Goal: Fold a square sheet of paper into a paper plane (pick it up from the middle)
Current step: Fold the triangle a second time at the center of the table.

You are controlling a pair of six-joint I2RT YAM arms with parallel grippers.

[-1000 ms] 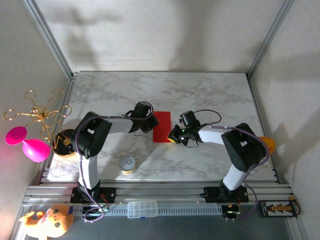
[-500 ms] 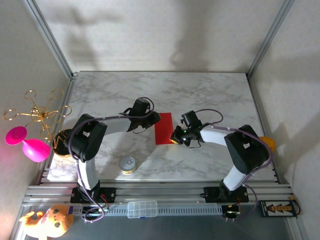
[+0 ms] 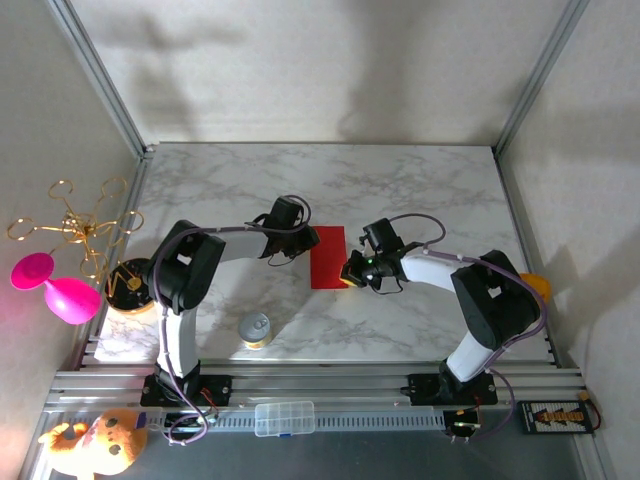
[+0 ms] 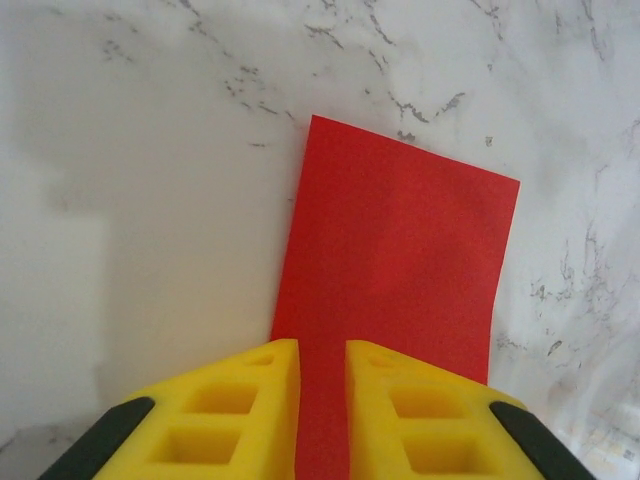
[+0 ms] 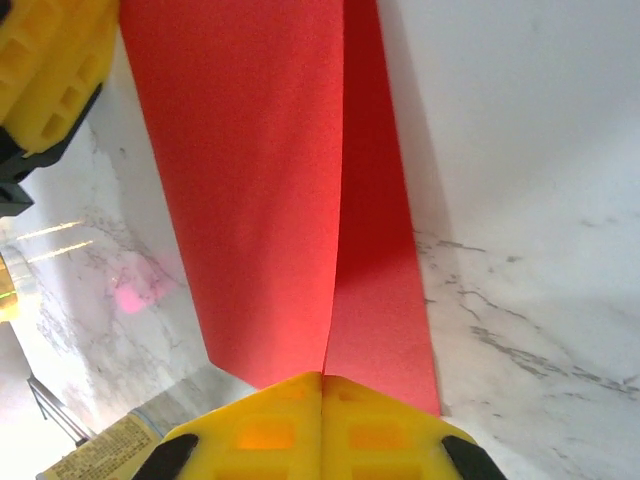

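Note:
The square sheet of paper point(image 3: 326, 257) is bright red and folded into a tall rectangle on the marble table point(image 3: 420, 190). My left gripper point(image 3: 306, 240) sits at its upper left edge. In the left wrist view the paper point(image 4: 400, 250) lies flat, and the left gripper point(image 4: 322, 348) hovers over its near edge, open by a narrow gap with red showing through. My right gripper point(image 3: 350, 271) is at the paper's lower right edge. The right gripper point(image 5: 322, 378) is shut on the paper point(image 5: 250, 170) at the upper layer's free edge, with one flap lifted.
A small can point(image 3: 255, 329) stands near the front, left of centre. A pink toy point(image 3: 55, 285), a gold wire stand point(image 3: 75, 225) and a dark round object point(image 3: 128, 285) sit off the left edge. A clear plastic box point(image 3: 284, 418) lies on the front rail.
My left gripper has shifted a little up and right along the paper's left edge. The paper has moved slightly to the right. The right gripper has held its grip.

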